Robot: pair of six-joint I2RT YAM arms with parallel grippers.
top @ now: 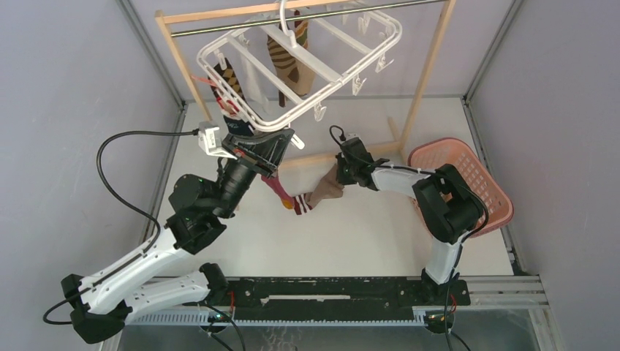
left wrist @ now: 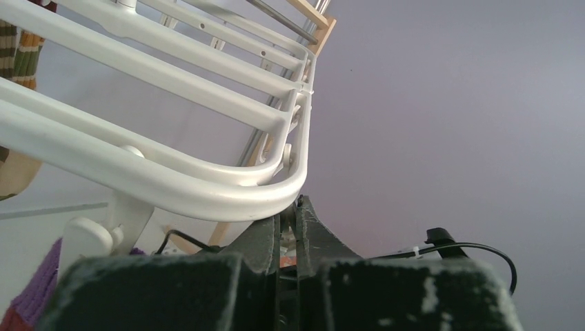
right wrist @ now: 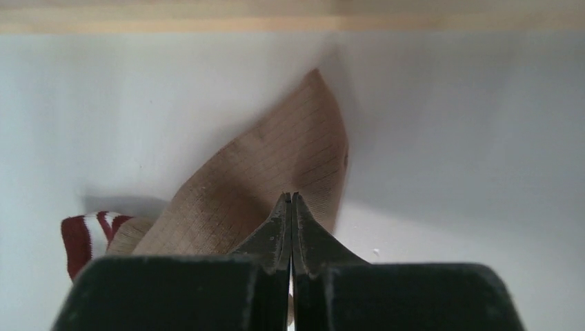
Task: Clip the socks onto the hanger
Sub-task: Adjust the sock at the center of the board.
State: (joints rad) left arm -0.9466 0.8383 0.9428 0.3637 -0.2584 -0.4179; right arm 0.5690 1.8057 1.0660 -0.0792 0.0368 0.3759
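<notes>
Here the left pincer (left wrist: 295,207) is closed, its tips right under the rim of the white hanger (left wrist: 207,189), which hangs tilted over the far edge of the bench (top: 380,234). Right of it, mid-bench, the right pincer (right wrist: 291,200) grips a tan sock (right wrist: 276,162) with a red-and-white cuff.

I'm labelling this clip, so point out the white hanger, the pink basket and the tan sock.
white hanger (top: 325,91), top external view, on its near rail.
pink basket (top: 482,179), top external view, on its slotted floor.
tan sock (right wrist: 276,172), right wrist view, on the middle of the fabric.
</notes>
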